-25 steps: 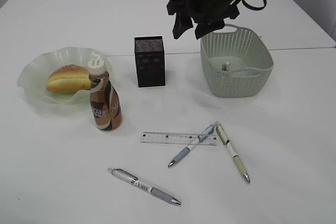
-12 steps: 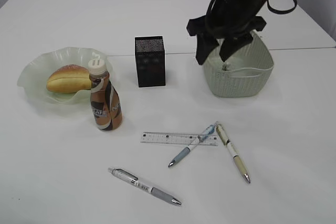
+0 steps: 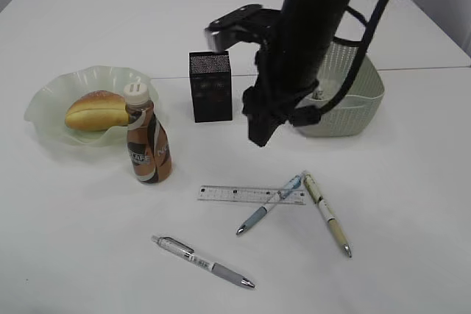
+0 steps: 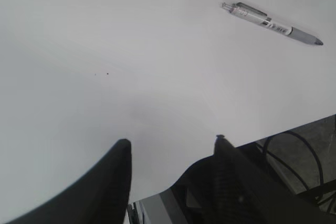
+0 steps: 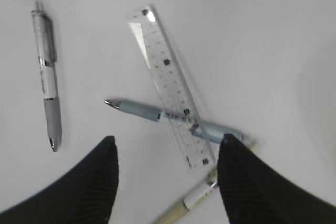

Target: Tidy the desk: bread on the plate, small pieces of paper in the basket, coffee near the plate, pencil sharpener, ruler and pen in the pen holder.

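White desk [image 3: 73, 255] with a seam across the back, exterior view. Plate [image 3: 44, 101] at left holds the bread [image 3: 96, 110]; coffee [image 3: 149, 145] stands upright, touching the plate's front rim. Pen holder [image 3: 210, 86] sits at centre, basket [image 3: 353, 101] to its right, partly hidden by the right arm. Right gripper [image 3: 266, 126] hangs over bare desk between pen holder and basket, above the ruler [image 3: 235, 194]. Blue pen [image 3: 268, 204] lies across the ruler's right end, cream pen [image 3: 327, 215] just beside it, grey pen [image 3: 202, 261] at lower centre.

Left wrist view: left gripper [image 4: 170, 156] spread apart, empty, over the desk edge; grey pen upper right.

Right wrist view: fingers [image 5: 94, 177] spread apart, nothing between them; ruler mid-frame with the blue pen crossing it.
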Controlling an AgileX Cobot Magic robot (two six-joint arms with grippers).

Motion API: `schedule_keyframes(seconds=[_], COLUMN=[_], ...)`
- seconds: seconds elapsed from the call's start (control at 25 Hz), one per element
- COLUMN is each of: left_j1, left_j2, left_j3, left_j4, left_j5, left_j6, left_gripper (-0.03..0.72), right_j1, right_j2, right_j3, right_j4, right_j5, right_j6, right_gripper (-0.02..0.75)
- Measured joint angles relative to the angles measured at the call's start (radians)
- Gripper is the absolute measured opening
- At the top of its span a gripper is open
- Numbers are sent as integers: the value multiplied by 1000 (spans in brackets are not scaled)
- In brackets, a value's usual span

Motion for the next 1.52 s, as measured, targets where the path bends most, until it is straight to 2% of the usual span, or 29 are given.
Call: schedule_keyframes(seconds=[0.12,0.24,0.6,1.52], left_j1=[0,0,0,0], left_j2=[0,0,0,0], left_j3=[0,0,0,0], left_j4=[0,0,0,0], left_j5=[-27,-45,-63,-73], left_j6=[17,39,63,66], left_gripper=[370,371,370,370], right_j1=[51,67,67,67], right_j2=[27,58,123,284], right_j3=[1,1,1,1], right_j4=[-7,-10,-67,-101], right_j5=[-56,-116,-103,-156], right_j6=[-166,-213,-239,-260], right_gripper=[440,440,440,440])
